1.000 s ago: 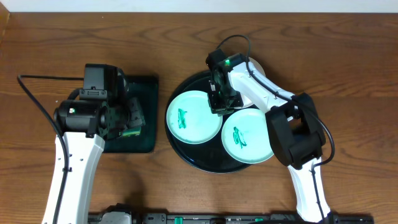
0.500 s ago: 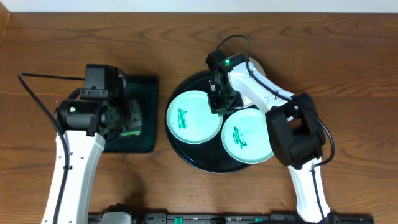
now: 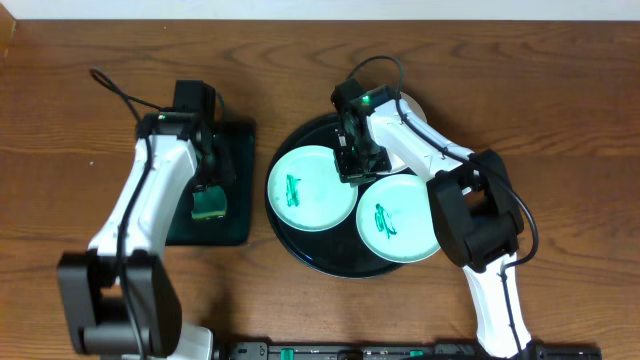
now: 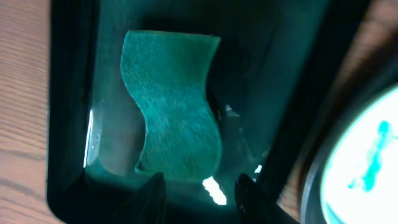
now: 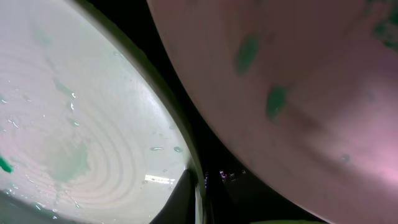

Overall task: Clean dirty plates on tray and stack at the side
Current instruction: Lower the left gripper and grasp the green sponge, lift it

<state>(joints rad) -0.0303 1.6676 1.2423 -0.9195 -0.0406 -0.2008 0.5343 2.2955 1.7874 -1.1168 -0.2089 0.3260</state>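
Zero plates [image 3: 308,190] stacked yet, two showing scribbles on the tray [image 3: 335,262]; sponge [image 4: 177,106] at its 9 o'clock ungrabbed, left claw [image 4: 199,186] part open, right claw [image 3: 350,165] can't tell.

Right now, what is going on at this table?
The left hand hovers open above the green sponge, which lies in the small rectangular tray. The right hand is down between two plates on the round black tray; its grip cannot be seen. Both plates carry green marks, so none looks cleaned yet.
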